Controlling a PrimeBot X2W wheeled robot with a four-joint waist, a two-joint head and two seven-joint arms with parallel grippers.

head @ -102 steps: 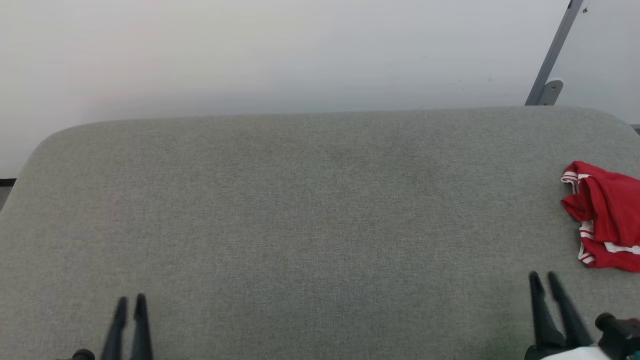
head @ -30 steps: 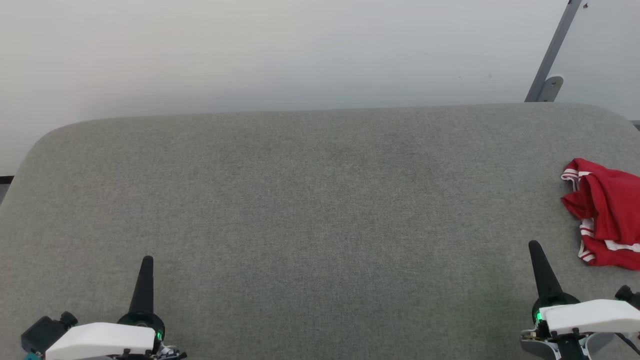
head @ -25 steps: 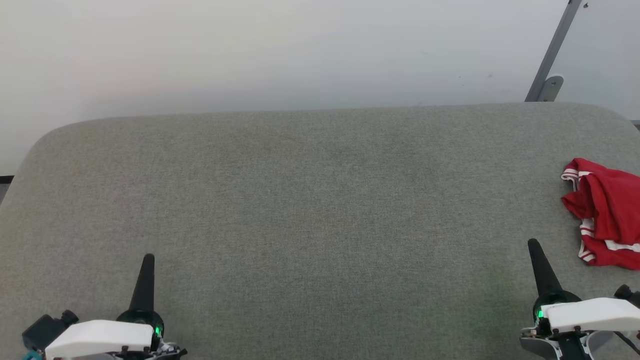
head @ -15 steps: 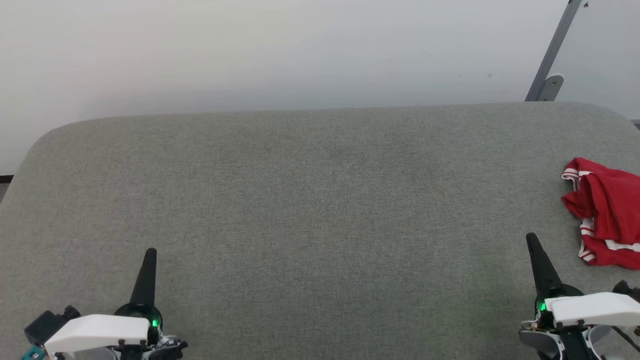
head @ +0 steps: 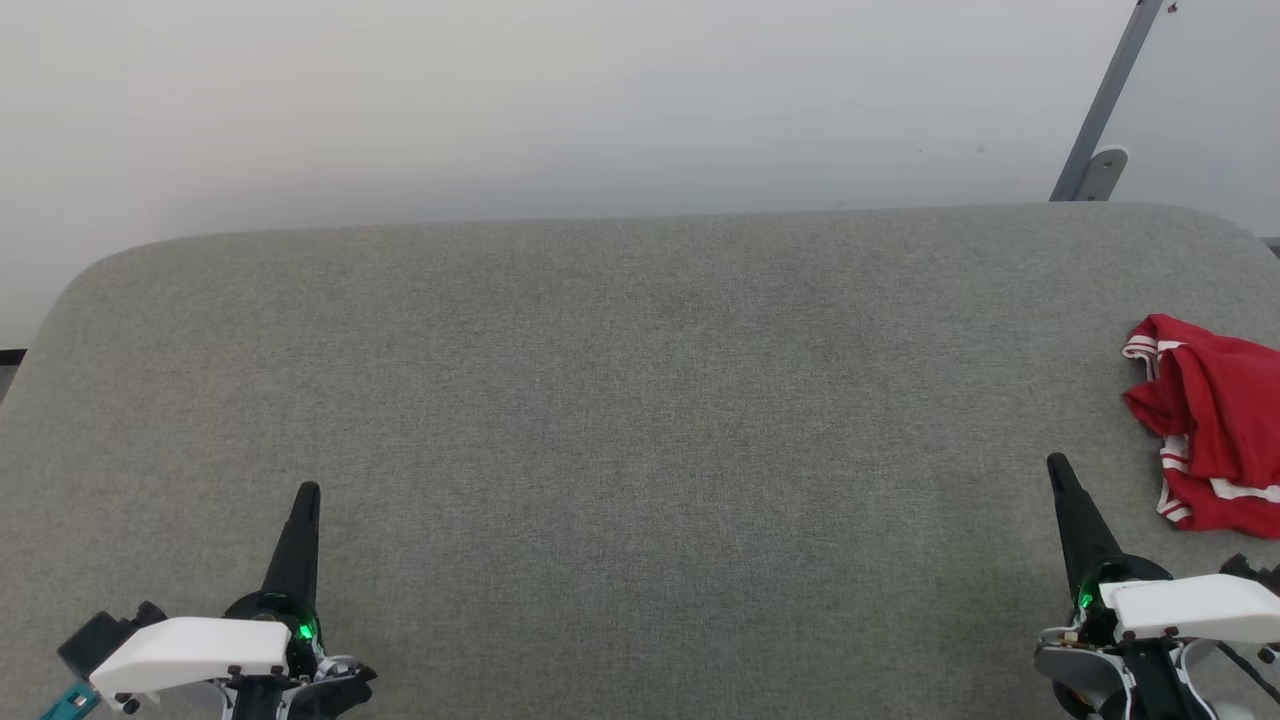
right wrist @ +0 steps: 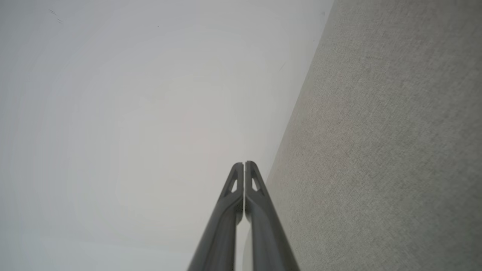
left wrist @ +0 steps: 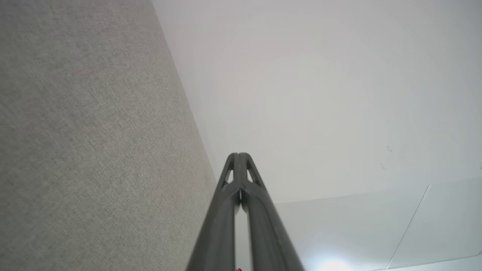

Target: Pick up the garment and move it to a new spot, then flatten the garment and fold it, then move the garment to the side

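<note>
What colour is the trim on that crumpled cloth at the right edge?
White stripes on the red cloth; the head view shows it best.

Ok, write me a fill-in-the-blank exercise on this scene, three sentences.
The left hand and the right hand are both ___, not open.
The crumpled cloth wad on the grey padded surface is mainly ___ with white-striped trim.
That wad lies nearer the ___ hand.
Missing words: shut; red; right.

left claw (head: pixel 307 490), right claw (head: pixel 1054 463), both farther forward
</note>
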